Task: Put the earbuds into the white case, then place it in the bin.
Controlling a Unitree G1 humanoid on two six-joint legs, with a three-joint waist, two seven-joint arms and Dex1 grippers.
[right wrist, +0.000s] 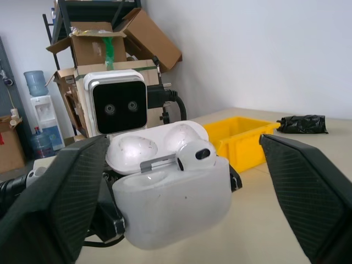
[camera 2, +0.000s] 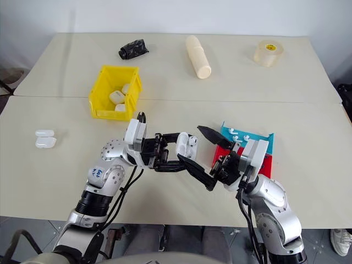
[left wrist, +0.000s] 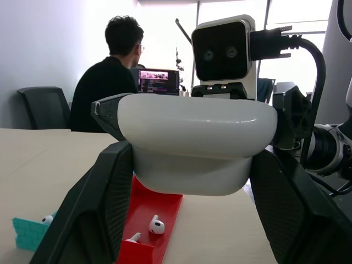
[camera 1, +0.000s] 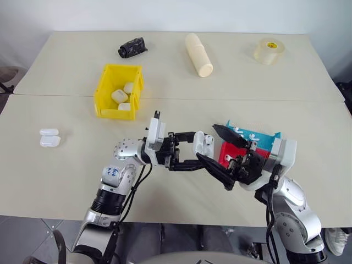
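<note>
My left gripper [camera 1: 198,149] is shut on the white case [camera 1: 203,142], holding it above the table's middle with its lid flipped open. One earbud [right wrist: 195,157] sits in the case's open mouth. My right gripper [camera 2: 189,142] is open, its two fingers spread wide on either side of the case without touching it. More earbuds [left wrist: 157,225] lie on the red tray [left wrist: 159,203] and on the blue tray [camera 1: 258,137]. The yellow bin [camera 1: 100,91] stands at the back left with white cases inside.
One spare white case lies open at the table's left. Along the back edge are a black bundle [camera 1: 132,47], a cream cylinder [camera 1: 198,54] and a tape roll [camera 1: 269,50]. A person [left wrist: 110,82] sits at a screen beyond the table.
</note>
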